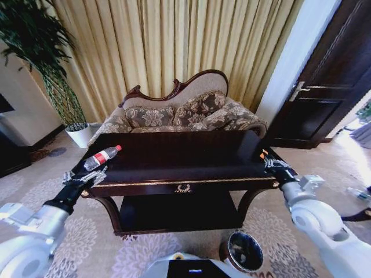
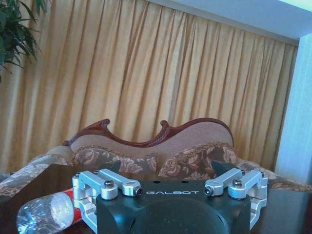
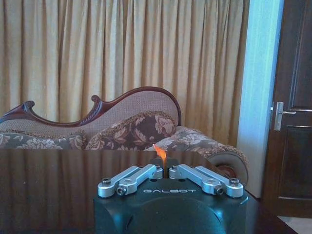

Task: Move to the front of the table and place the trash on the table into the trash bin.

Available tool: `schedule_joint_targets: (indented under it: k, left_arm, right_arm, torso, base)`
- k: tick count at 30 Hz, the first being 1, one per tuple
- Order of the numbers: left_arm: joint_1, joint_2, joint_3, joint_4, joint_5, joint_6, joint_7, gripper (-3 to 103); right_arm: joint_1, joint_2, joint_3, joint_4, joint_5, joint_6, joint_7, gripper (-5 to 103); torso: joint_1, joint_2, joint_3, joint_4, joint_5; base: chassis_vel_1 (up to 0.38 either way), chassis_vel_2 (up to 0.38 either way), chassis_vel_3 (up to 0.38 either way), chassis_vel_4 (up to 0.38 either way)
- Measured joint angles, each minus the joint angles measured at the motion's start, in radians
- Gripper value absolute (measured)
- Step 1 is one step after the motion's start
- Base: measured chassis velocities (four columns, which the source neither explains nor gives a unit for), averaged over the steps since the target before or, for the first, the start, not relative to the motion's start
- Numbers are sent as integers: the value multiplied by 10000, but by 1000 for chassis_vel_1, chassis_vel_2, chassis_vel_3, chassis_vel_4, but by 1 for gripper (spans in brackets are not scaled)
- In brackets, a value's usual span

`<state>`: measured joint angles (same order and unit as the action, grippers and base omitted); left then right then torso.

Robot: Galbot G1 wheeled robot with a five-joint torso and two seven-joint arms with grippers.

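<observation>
The dark glossy table [image 1: 185, 156] stands straight ahead. A clear bottle with a red label and cap [image 1: 102, 157] lies near its left end, cap pointing away from me; it also appears as the bottle [image 2: 48, 212] beside my left gripper. My left gripper [image 1: 87, 175] [image 2: 168, 170] hovers open at the table's front left corner, just short of the bottle. At the table's right edge my right gripper [image 1: 268, 162] [image 3: 163, 168] is shut on a tiny orange scrap [image 3: 160, 153] [image 1: 264, 154]. The round dark trash bin [image 1: 244, 250] stands on the carpet below my right arm.
A carved-back patterned sofa [image 1: 185, 113] sits close behind the table, with gold curtains behind it. A white plant pot [image 1: 80, 134] stands at the far left, a dark door [image 1: 324, 81] at the right. My own base [image 1: 185, 267] is at the table's front.
</observation>
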<state>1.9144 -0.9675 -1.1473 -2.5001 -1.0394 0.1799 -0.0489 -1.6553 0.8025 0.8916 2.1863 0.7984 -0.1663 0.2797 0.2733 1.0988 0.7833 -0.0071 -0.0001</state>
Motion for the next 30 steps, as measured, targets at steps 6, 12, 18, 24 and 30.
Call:
schedule_joint_targets:
  k: [6,12,18,24,30]
  left_arm:
    - [-147,-14,245,26,61,7,-12,100]
    - [-285,-25,389,77,102,21,-62,100]
    - [-194,-105,396,13,152,35,-92,100]
    - [-83,-152,405,6,218,40,-94,100]
    - [37,-230,405,4,239,40,-94,100]
  right_arm:
    - [36,137,-188,-84,-230,-1,42,2]
    - [324,147,-699,-101,-395,-112,395,2]
    - [206,269,-771,-100,-553,-166,356,2]
    - [-168,601,-942,-270,-834,-205,-41,2]
    - [-526,1055,-1274,-1037,-1283,-783,-567,2]
  torso:
    - [1,-1,1,3,1]
    - [2,-2,1,2,1]
    - [-5,2,-3,3,0]
    - [-9,7,-5,-1,0]
    - [-5,2,-1,2,-1]
  base:
    - [74,-83,-66,87]
    - [178,-183,-164,183]
    - [247,-240,-227,235]
    - [197,-191,-191,195]
    - [31,-30,-39,25]
